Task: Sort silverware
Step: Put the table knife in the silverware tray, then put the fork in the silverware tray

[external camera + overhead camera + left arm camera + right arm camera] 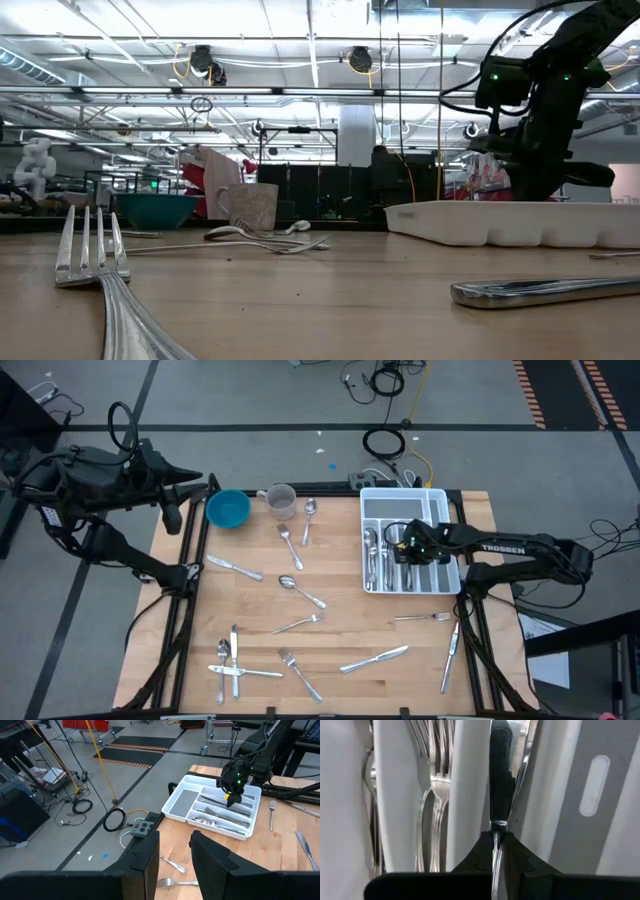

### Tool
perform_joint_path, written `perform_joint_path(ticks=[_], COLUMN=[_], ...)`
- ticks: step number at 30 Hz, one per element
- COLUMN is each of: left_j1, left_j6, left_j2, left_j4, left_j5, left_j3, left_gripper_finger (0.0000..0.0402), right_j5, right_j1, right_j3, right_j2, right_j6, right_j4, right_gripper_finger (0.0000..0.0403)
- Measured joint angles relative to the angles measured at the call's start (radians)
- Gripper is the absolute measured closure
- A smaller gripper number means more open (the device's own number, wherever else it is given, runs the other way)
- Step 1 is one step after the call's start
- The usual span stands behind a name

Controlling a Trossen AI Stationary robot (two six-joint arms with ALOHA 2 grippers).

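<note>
The white compartmented tray sits at the table's far right. My right gripper hangs over its long slots, shut on one slim silver piece that shows edge-on. Forks and spoons lie in the neighbouring slots. More silverware lies flat on the wood: spoons, a knife, a fork, a near-left cluster and a knife. My left gripper waits open above the far-left corner beside the blue bowl, touching nothing. My right gripper pinches the slim silver piece between its two fingertips, on a thin edge-on stretch. The fingers point down into the tray and lie along the piece. It runs on from the fingertips into a long slot between two white dividers.
A grey mug stands beside the bowl at the far edge. A fork and a knife lie near the right edge, below the tray. In the low view a fork lies close to the near edge. Bare wood shows mid-table.
</note>
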Motion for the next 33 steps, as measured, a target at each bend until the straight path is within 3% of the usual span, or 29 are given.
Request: perform_joint_path(ticks=[8, 21, 33], left_j1=[0.0, 0.0, 0.0], left_j6=[0.0, 0.0, 0.0], left_j2=[0.002, 0.011, 0.016], left_j4=[0.0, 0.0, 0.0], left_j5=[0.0, 0.0, 0.001], left_j3=[0.0, 0.0, 0.0], left_gripper_finger=[0.0285, 0.0285, 0.0285], right_j5=[0.022, 0.054, 0.048], right_j1=[0.0, 0.0, 0.0], right_j3=[0.001, 0.009, 0.217], right_j2=[0.052, 0.063, -0.019], right_j6=[0.014, -0.017, -0.153], right_j4=[-0.002, 0.084, 0.034], right_gripper_finger=[0.0382, 0.0257, 0.0248])
